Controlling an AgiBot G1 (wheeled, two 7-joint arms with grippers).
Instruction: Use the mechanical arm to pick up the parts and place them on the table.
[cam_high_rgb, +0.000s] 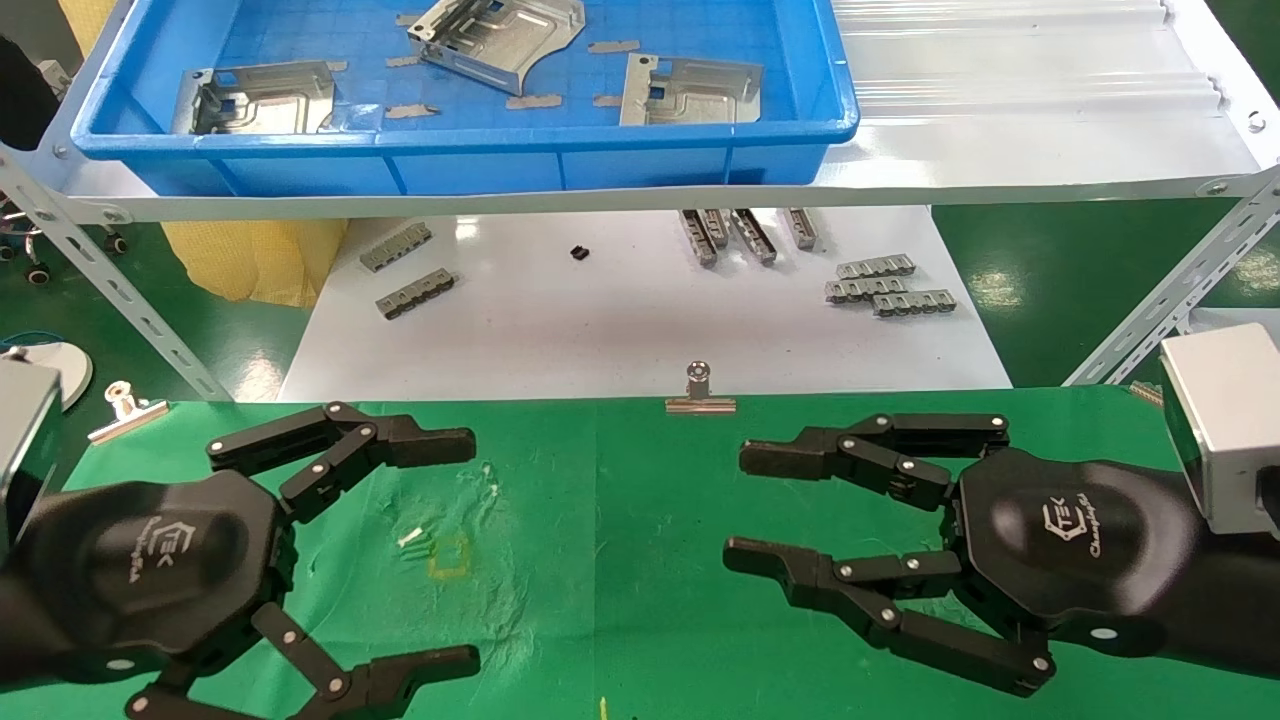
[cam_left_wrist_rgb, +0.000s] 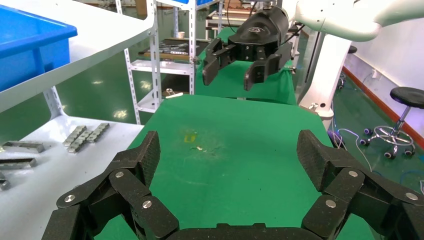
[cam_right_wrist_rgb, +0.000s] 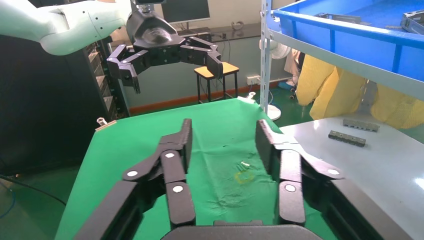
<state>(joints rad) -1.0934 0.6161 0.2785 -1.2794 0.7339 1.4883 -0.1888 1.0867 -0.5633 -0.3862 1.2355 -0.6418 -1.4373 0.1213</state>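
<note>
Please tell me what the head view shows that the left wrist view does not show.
Only the head view shows the three parts lying inside the blue bin, and the binder clip at the table's far edge. Only the left wrist view shows the black stool on the floor. Both show the green table, the open left gripper and the partly closed right gripper above it, holding nothing.

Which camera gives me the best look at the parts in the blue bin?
The head view: three parts lie in plain sight inside the blue bin. The right wrist view catches only their edges over the bin's rim. The left wrist view shows just a bin corner, no parts.
</note>
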